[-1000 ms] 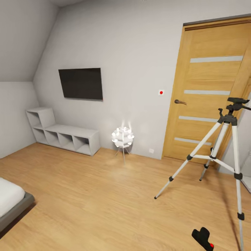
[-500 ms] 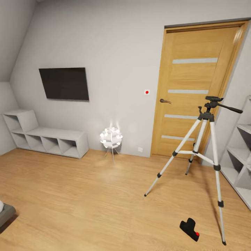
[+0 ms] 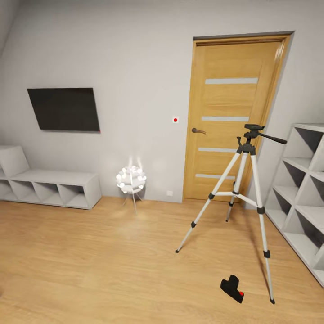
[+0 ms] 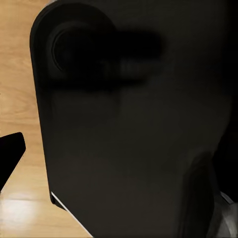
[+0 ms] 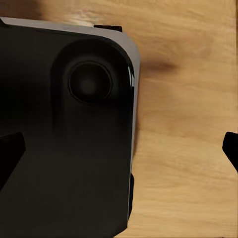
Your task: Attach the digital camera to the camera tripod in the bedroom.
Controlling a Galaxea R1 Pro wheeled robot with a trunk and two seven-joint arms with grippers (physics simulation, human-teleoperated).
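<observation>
In the head view the digital camera (image 3: 232,288) lies on the light wood floor of the bedroom, a small black box with a red button, just left of the camera tripod's near foot. The camera tripod (image 3: 248,146) stands upright in front of the oak door (image 3: 229,90), silver legs spread, black head bare, pan handle pointing right. In the right wrist view my right gripper (image 5: 119,153) is open, with its dark fingertips (image 5: 10,153) at both edges of the picture over wood floor. In the left wrist view one dark fingertip (image 4: 10,158) of my left gripper (image 4: 119,158) shows at the edge, set wide.
White cube shelving (image 3: 301,198) lines the right wall close to the tripod. A low white shelf unit (image 3: 49,186) and a wall TV (image 3: 64,109) are at the left, and a small glowing lamp (image 3: 131,179) stands by the far wall. Black robot body parts (image 5: 64,148) block much of both wrist views.
The head view has swung to the right, so tripod, door and camera sit further left in the picture, the right shelving has come in and the bed has gone out. Nothing itself moved.
</observation>
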